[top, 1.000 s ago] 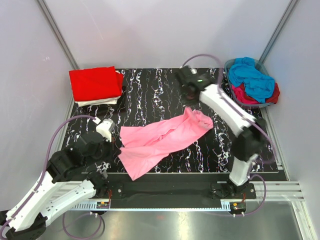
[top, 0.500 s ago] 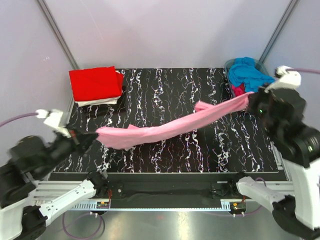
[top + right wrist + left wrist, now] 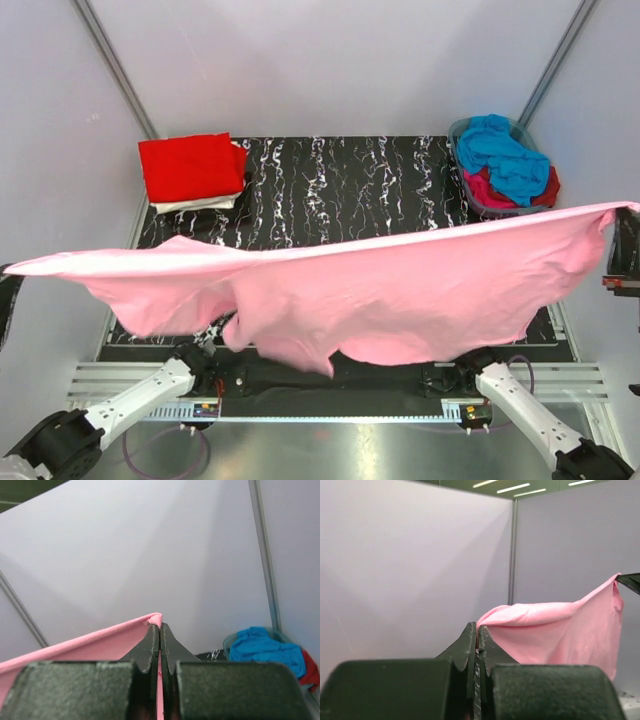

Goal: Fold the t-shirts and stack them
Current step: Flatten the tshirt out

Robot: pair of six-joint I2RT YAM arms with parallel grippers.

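The light pink t-shirt (image 3: 380,295) hangs stretched wide in the air across the top view, high above the table. My left gripper (image 3: 478,628) is shut on its left corner, at the far left edge of the top view (image 3: 8,270). My right gripper (image 3: 160,626) is shut on its right corner, at the far right edge (image 3: 625,215). The pink cloth also shows in the left wrist view (image 3: 560,630) and the right wrist view (image 3: 75,647). A folded red t-shirt (image 3: 190,165) lies on a white one (image 3: 200,203) at the back left.
A grey-rimmed basket (image 3: 470,190) at the back right holds a bright blue t-shirt (image 3: 505,155) and a magenta one (image 3: 490,190). The black marbled table (image 3: 340,180) lies below. Grey walls stand on three sides.
Both arms rose and spread apart. The pink t-shirt went from lying bunched on the table to a taut band, then to a wide sheet held high.
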